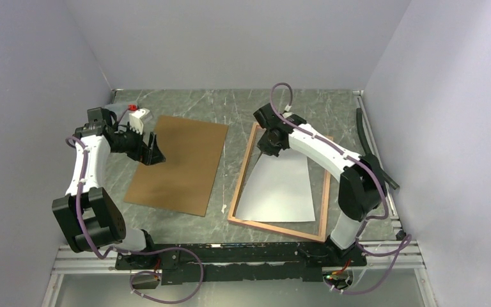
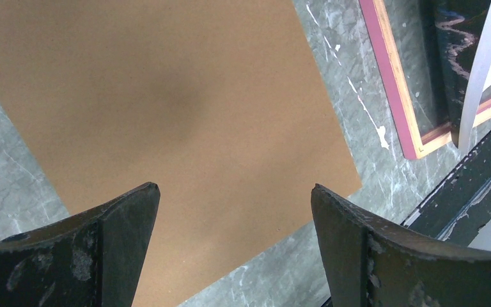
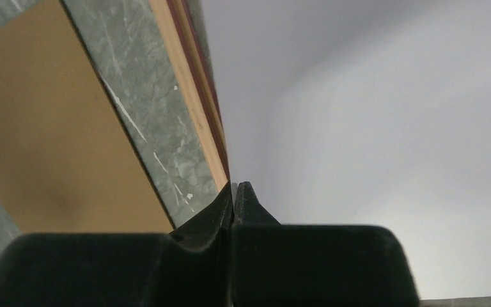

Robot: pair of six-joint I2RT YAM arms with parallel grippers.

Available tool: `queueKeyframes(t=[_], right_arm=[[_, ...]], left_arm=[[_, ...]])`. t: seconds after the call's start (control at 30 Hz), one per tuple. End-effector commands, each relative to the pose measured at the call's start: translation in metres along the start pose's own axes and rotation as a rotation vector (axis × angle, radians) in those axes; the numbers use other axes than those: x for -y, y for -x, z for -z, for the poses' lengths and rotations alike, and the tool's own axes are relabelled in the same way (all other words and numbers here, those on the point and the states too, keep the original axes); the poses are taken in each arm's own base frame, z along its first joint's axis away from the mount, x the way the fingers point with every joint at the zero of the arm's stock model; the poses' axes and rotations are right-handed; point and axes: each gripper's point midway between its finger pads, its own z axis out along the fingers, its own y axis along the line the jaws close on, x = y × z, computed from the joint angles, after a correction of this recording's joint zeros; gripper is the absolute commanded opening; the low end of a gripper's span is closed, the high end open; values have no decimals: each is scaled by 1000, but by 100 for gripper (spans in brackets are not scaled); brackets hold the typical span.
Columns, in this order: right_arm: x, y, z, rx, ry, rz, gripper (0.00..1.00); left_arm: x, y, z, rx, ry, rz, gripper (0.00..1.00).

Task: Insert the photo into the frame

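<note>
The right gripper (image 3: 234, 187) is clenched tight on the far edge of the photo (image 1: 280, 188), its two black fingers pressed together with the thin sheet pinched between the tips. The photo shows its plain white back upward. Its far end is lifted over the far-left corner of the frame (image 1: 241, 176), and its near edge lies just inside the frame's near rail. From the left wrist view, the print's dark glossy face shows beneath the raised white sheet.

The frame, with pink and tan rails, lies flat on the green marbled table (image 1: 230, 109) in front of the right arm.

The left gripper (image 2: 235, 190) hangs with its jaws spread wide, grasping nothing, above the left part of a plain brown board (image 1: 179, 166). The fingertips do not touch the board. The board lies flat on the table just left of the frame, a strip of bare tabletop between them.
</note>
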Motion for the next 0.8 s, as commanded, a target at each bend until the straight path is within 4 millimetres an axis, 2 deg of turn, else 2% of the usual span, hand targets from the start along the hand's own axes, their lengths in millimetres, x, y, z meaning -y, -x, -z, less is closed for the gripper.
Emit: queueKeyframes(t=[0.0, 0.23, 0.3, 0.53, 0.7, 0.77], right_arm=[[9, 18, 8, 69, -2, -99, 0], [18, 51, 0, 122, -51, -148, 0], [23, 54, -4, 122, -73, -150, 0], [23, 47, -14, 89, -59, -90, 0], [23, 35, -26, 25, -48, 48, 0], [29, 33, -25, 19, -71, 84, 0]], left_arm=[[4, 7, -1, 33, -12, -51, 94], [4, 7, -1, 32, -12, -53, 94], [4, 7, -1, 31, -13, -61, 94], [5, 3, -3, 30, -15, -73, 94], [2, 3, -4, 25, -13, -69, 94], [2, 2, -4, 23, -13, -68, 94]])
